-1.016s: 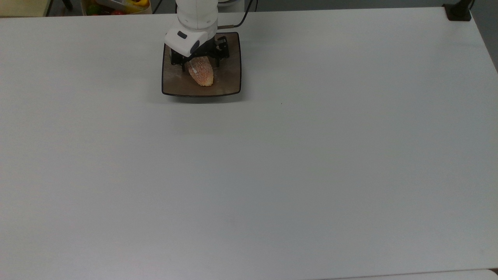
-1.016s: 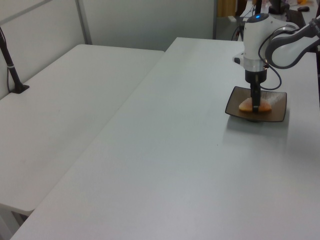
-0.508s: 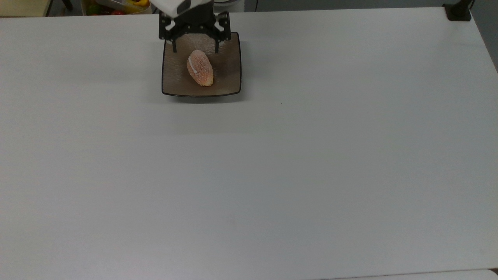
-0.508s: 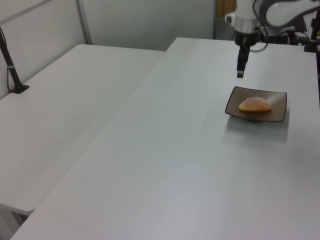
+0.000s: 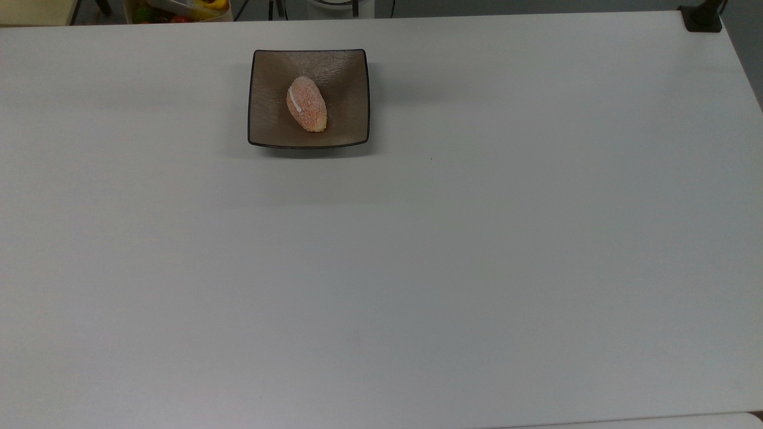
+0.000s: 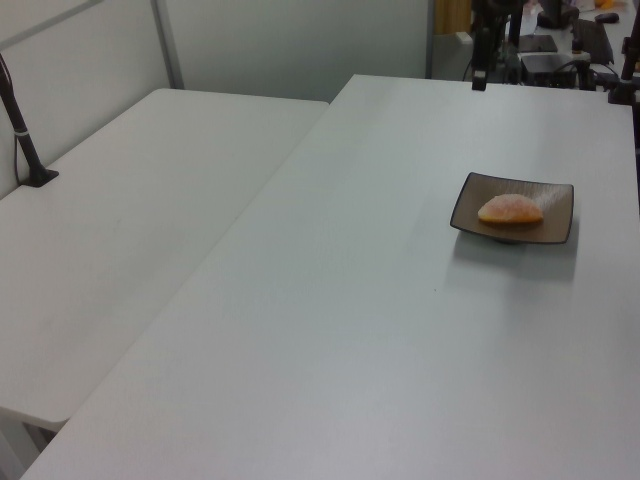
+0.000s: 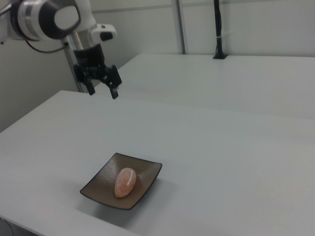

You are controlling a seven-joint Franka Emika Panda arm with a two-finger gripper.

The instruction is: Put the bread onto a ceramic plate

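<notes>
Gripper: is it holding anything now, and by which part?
Nothing. The gripper hangs open and empty; the orange-pink oval bread lies on the square brown ceramic plate.

Arm enters from the right view's upper left: white links with a dark round joint cap, wrist turned downward. A small white block with a dark button sits at the wrist's side. Pincer black, pointing down with a slight lean toward the right view's right. Fingers spread apart, nothing between them. Pincer hangs in the air, well above the table and touching nothing. In the left view a dark finger hangs vertical at the top edge, above the table's far end.
</notes>
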